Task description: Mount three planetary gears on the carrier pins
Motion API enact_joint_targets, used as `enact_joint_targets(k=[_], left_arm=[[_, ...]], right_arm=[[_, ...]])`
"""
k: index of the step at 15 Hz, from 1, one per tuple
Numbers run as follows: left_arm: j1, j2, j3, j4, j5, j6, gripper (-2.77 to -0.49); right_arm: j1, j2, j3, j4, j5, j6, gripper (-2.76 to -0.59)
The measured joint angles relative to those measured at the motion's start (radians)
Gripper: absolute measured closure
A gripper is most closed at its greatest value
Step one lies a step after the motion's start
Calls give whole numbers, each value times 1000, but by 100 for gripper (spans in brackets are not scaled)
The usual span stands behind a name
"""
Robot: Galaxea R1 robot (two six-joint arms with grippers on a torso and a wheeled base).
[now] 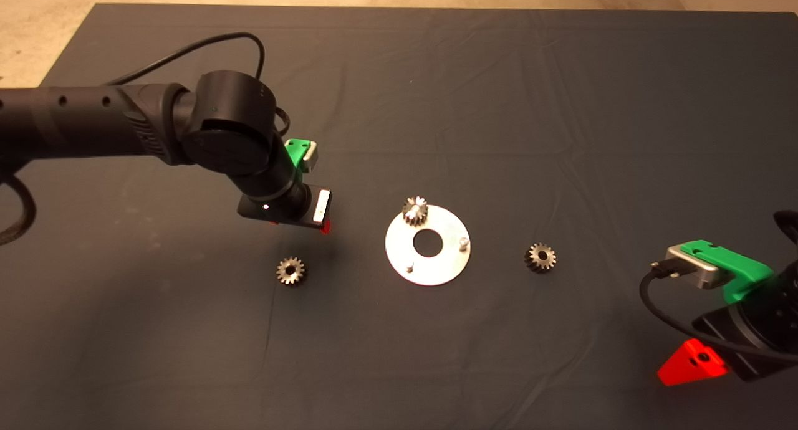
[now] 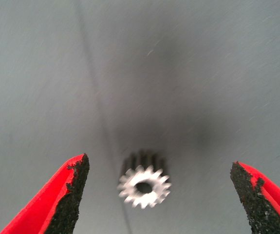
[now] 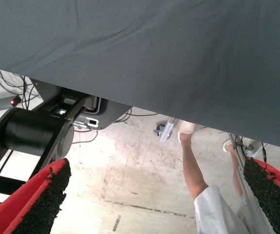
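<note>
Steel gear count: one of three is on. My left hand [image 2: 159,195] hangs over the dark mat [image 1: 561,106] just above the loose gear on the left [image 1: 290,271], fingers spread wide and holding nothing; in the wrist view that gear [image 2: 144,186] lies flat on the mat between my two pads, touching neither. Silver disc [image 1: 436,265] sits mid-mat, well apart from that gear. Far pin already carries a seated gear [image 1: 414,210], which looks slightly tilted or at least not clearly flush, can't tell for sure. Two pins are bare: the one on the right [image 1: 463,243] and the near one [image 1: 409,268]. Third gear [image 1: 540,257] lies on the mat to the right of the disc, near it but not touching. My right hand [image 3: 154,200] is parked at the lower right edge off the bench, fingers wide apart and empty, looking down at the floor and a person's legs [image 3: 198,170]. Progress: roughly a third done; left is to pick each loose gear and drop it on a bare pin. Next likely step: lower and close on the left gear.
</note>
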Motion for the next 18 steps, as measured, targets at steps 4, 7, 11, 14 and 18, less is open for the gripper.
enact_joint_targets(k=[4,7,11,14,18], left_arm=[[0,-39,0,-60,0,0,-218],[0,-70,1,-95,0,-1,-234],[0,-75,3,-123,1,-7,-235],[0,-75,7,-141,1,-10,-235],[0,-75,7,-145,1,-10,-235]], right_arm=[[0,0,0,0,0,0,-264],[0,0,0,0,0,0,-265],[0,0,0,0,0,0,-265],[0,0,0,0,0,0,-265],[0,0,0,0,0,0,-264]])
